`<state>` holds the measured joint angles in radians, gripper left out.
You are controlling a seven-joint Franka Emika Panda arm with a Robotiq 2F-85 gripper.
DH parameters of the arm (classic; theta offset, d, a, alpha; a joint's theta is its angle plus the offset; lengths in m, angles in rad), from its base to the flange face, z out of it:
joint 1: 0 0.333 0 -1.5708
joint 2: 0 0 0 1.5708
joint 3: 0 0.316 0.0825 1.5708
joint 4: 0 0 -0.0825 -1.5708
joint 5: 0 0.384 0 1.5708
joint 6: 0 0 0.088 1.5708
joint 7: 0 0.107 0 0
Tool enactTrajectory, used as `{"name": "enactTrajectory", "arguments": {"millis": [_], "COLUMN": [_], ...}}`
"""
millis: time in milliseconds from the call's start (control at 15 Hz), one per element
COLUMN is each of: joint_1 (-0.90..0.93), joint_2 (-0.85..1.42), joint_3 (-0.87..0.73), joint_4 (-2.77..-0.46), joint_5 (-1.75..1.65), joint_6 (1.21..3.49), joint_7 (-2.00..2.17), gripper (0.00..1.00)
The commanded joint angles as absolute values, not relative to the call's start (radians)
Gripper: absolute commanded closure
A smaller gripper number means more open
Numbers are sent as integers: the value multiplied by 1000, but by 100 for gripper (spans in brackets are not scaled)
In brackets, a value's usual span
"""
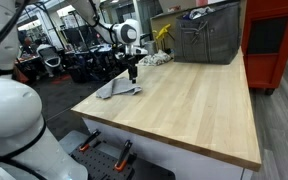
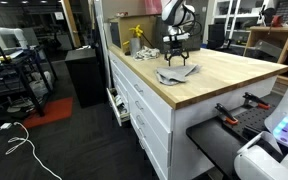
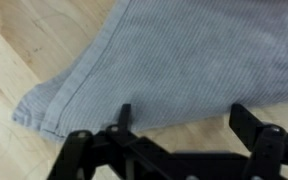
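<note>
A grey cloth lies flat on the light wooden tabletop and fills most of the wrist view; its hemmed corner points to the lower left. My gripper hangs open just above the cloth's far edge, fingers spread wide with nothing between them. In both exterior views the gripper hovers over the crumpled grey cloth near the table's edge.
A grey fabric bag stands at the back of the table, with yellow items and a white bundle beside it. A red cabinet stands past the table. Drawers line the table's front.
</note>
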<state>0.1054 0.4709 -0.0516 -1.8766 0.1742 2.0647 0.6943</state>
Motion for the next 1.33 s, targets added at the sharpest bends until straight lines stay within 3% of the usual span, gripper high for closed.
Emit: {"name": "enactTrajectory", "arguments": {"millis": [0, 200, 267, 400, 933, 1000, 1267], "joint_1": [39, -2, -8, -17, -19, -11, 24], "joint_2": [422, 356, 345, 350, 397, 408, 465], "joint_3": [-64, -53, -50, -52, -68, -75, -118], "joint_4": [-2054, -2171, -2191, -2200, -2128, -2114, -2048], "joint_5": [211, 297, 328, 381, 490, 475, 399], "joint_6": [2188, 2286, 2317, 2363, 2538, 2574, 2683], "joint_7": [609, 514, 486, 473, 547, 577, 715], "gripper": [0, 0, 25, 32, 95, 99, 100]}}
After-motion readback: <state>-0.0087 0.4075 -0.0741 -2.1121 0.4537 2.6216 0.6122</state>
